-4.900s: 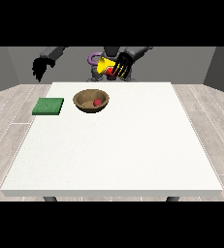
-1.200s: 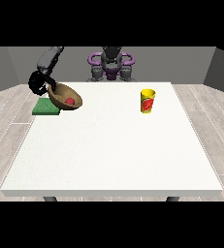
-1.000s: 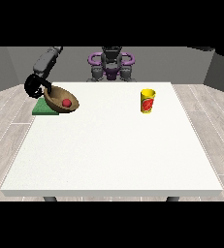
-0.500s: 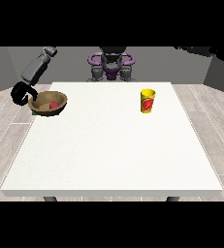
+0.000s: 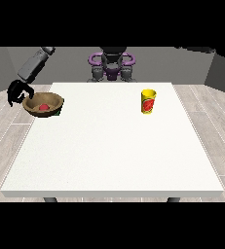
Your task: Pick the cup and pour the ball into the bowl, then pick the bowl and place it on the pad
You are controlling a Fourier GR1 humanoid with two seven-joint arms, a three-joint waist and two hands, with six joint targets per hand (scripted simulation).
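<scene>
Here the brown bowl (image 5: 44, 104), with the red ball (image 5: 44, 106) inside, is seen at the table (image 5: 114, 146) edge at the view's left, covering most of the green pad (image 5: 58, 113). Its rim is pinched by the curled hand at the view's left (image 5: 16, 92). The yellow cup (image 5: 148, 101) is stood upright, well apart.

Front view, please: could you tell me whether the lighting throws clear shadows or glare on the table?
In the front view the light is even: the white table shows no glare, the yellow cup casts no clear shadow, and only a dark patch sits under the wooden bowl, beside the hand at the view's left.
</scene>
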